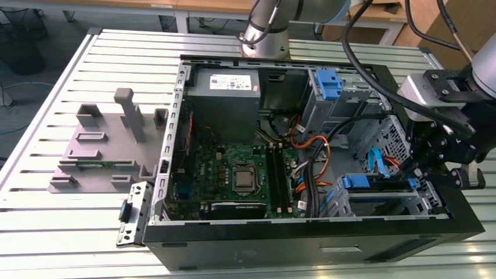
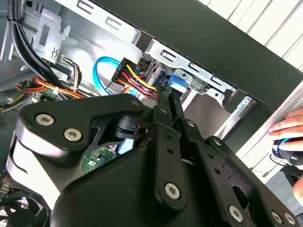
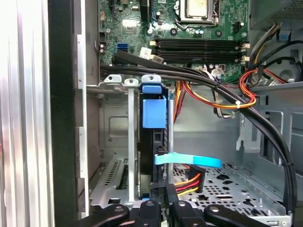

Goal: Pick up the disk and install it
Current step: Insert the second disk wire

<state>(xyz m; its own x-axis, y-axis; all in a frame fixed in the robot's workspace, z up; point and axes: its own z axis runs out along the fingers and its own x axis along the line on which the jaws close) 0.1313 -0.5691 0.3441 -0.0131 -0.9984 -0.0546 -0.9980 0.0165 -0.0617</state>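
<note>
Disk (image 3: 152, 142) w/ blue carrier sits edge-on in drive bay of PC case (image 1: 310, 244), nearly seated. Hand (image 3: 163, 205) at its end, fingers close together, apparently pressing on it. Final seating unconfirmed.

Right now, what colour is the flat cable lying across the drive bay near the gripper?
Light blue; the flat cable shows best in the first wrist view.

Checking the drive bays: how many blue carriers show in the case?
2. One sits in the far bay of the case; the other frames the disk at the exterior view's right, by the gripper. Others may be hidden.
</note>
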